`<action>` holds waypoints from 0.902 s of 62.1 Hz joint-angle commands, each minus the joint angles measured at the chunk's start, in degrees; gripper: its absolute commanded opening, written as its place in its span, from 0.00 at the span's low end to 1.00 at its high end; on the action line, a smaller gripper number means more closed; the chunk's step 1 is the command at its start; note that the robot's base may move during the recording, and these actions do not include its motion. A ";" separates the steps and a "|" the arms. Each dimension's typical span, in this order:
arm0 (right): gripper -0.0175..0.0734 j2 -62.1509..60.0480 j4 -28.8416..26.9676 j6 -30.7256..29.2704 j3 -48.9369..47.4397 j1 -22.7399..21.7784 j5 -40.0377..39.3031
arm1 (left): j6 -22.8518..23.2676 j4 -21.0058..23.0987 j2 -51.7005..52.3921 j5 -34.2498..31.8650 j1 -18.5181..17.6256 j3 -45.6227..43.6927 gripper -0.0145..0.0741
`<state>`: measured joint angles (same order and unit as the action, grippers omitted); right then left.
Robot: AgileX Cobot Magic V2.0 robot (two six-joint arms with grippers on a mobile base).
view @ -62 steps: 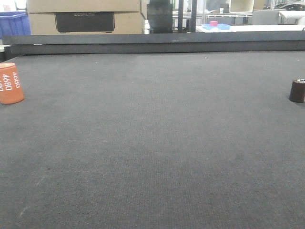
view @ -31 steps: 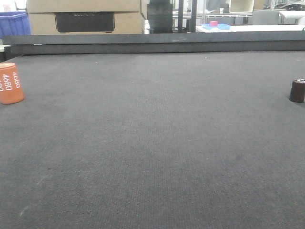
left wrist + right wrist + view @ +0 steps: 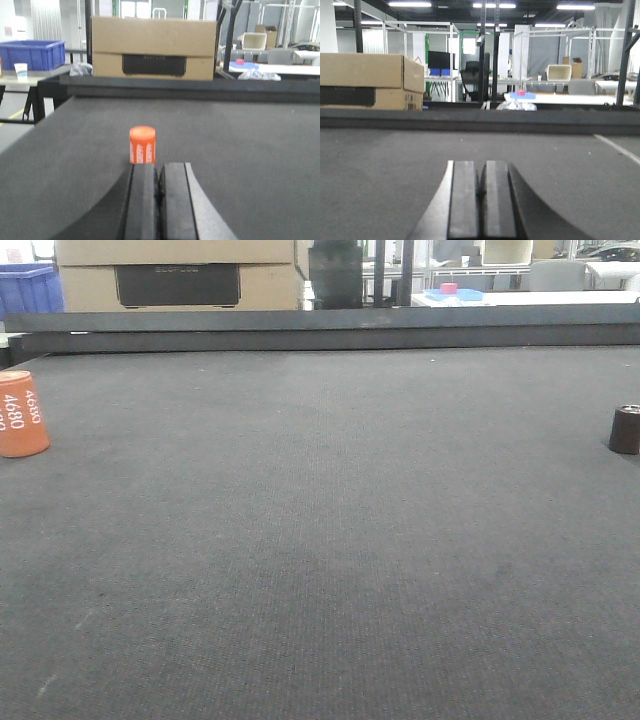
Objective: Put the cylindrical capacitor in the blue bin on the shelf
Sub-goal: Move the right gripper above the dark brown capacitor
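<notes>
An orange cylinder [image 3: 22, 414] printed "4680" stands at the left edge of the dark grey mat [image 3: 320, 540]. A small dark brown cylinder [image 3: 625, 430] with a pale top stands at the right edge. I cannot tell which of them is the capacitor. In the left wrist view the orange cylinder [image 3: 142, 144] stands upright just beyond my left gripper [image 3: 158, 167], which is shut and empty, low over the mat. My right gripper [image 3: 481, 165] is shut and empty over bare mat. A blue bin is in view at the far left.
A raised dark ledge [image 3: 320, 328] runs along the mat's far edge. Behind it stands a cardboard box [image 3: 154, 48]. The blue bin [image 3: 32, 54] sits on a far table to the left, with a white cup [image 3: 20, 70] beside it. Racks and tables fill the background.
</notes>
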<state>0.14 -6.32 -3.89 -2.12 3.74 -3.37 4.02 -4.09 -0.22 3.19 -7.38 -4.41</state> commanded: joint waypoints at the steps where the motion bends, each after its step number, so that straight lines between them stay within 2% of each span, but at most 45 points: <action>1: 0.01 -0.02 -0.35 0.13 -4.62 -0.08 4.55 | 0.33 -0.02 -0.41 3.55 0.35 -5.60 0.04; 7: 0.01 3.63 -0.35 0.13 -10.20 -0.08 9.37 | 0.33 -0.41 -4.46 9.96 0.35 -12.02 0.04; 16: 0.01 12.66 -0.35 0.13 -17.43 -0.08 13.90 | 0.33 -0.41 -13.99 14.26 0.35 -19.76 0.04; 35: 0.01 41.01 -0.35 0.13 -35.02 -0.08 26.30 | 0.33 -0.18 -40.39 32.08 0.35 -39.19 0.04; 49: 0.01 57.90 -0.35 0.13 -48.37 -0.08 41.23 | 0.33 -0.05 -52.14 31.89 0.35 -46.06 0.04; 56: 0.01 63.09 -0.35 0.13 -52.82 -0.08 42.06 | 0.68 -0.05 -56.65 29.98 0.35 -48.48 0.04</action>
<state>59.92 -6.75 -3.89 -51.85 3.74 38.07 4.14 -4.44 -54.15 34.62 -7.29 -50.74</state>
